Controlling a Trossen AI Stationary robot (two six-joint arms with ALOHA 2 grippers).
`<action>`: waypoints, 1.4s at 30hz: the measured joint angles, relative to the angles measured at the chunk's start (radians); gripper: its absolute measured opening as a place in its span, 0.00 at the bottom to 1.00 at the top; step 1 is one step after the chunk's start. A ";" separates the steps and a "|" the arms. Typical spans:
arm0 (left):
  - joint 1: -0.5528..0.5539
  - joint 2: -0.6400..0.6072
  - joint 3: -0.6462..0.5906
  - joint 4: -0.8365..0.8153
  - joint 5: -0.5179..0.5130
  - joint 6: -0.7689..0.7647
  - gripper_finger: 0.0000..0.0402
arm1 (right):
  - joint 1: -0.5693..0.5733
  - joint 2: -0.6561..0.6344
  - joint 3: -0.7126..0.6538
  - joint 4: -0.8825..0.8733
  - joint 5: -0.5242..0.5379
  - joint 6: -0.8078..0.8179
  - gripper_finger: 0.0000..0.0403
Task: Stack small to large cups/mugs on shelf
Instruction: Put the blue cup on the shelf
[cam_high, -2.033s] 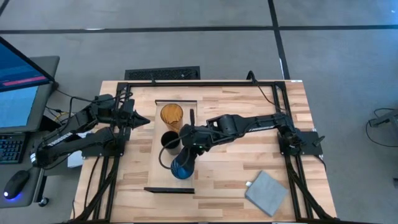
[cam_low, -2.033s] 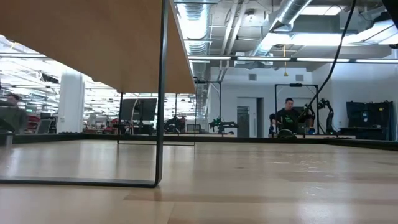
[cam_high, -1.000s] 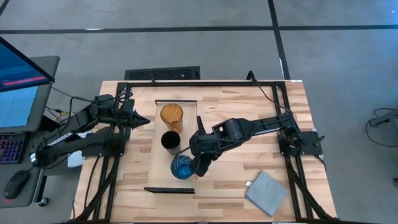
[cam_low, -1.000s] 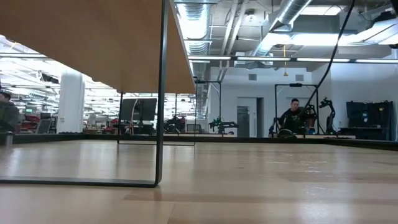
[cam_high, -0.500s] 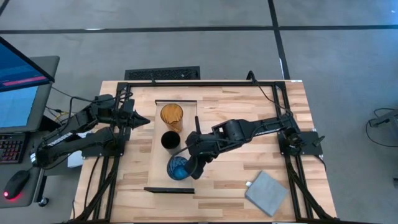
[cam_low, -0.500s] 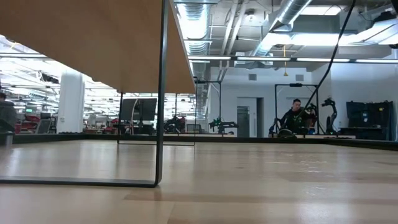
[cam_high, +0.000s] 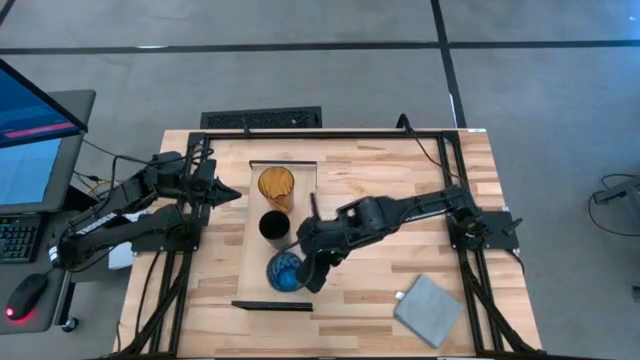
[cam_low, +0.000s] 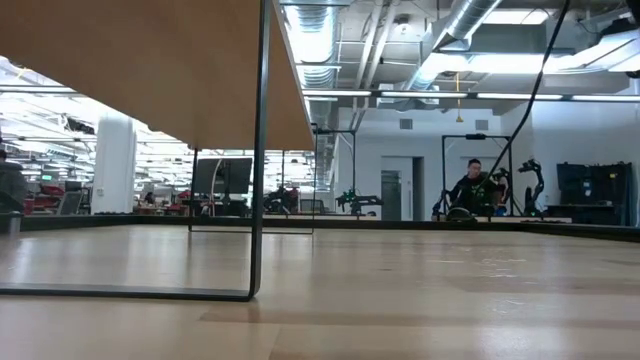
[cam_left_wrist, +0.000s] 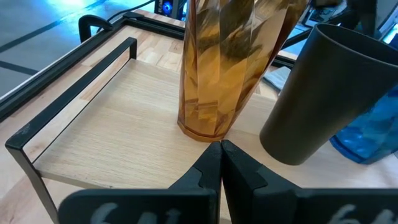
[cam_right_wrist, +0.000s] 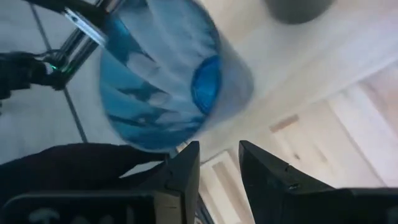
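Three cups stand in a row on the shelf (cam_high: 262, 294): an amber cup (cam_high: 276, 184) at the far end, a black cup (cam_high: 274, 226) in the middle and a blue cup (cam_high: 281, 270) nearest. My right gripper (cam_high: 304, 271) reaches in from the table's right, slanting down at the blue cup's right side. Its fingers are apart, and its wrist view looks into the blue cup (cam_right_wrist: 161, 81). My left gripper (cam_high: 233, 195) is shut and waits left of the shelf, pointing at the amber cup (cam_left_wrist: 224, 68). My right gripper meets the blue cup at its rim (cam_right_wrist: 176, 144) on the side toward the table's right, with the outer side of one finger (cam_right_wrist: 186, 163). Nothing blue shows in the gap between the fingers. The fingers slant down from the table's right. The cup's base is on the shelf.
A flat grey pad (cam_high: 430, 308) lies at the table's near right corner. Black frame rails (cam_high: 330, 133) run along the table's far edge and sides. The low view shows the shelf's underside (cam_low: 150, 70) and its thin dark leg (cam_low: 262, 150), with people far off in the room behind.
My right gripper has gone a little toward the table's near edge and tipped further down. The blue cup has slid a short way toward the left on the shelf. The amber and black cups have stayed put.
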 joint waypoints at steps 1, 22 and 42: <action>0.000 0.000 0.000 0.000 0.000 0.000 0.00 | 0.002 0.009 -0.001 0.010 -0.003 0.000 0.33; 0.000 0.000 0.000 -0.002 0.000 0.000 0.00 | -0.005 0.041 -0.004 0.112 -0.057 -0.053 0.33; 0.000 0.000 0.000 -0.004 0.000 0.000 0.00 | -0.017 0.041 -0.004 0.145 -0.057 -0.087 0.33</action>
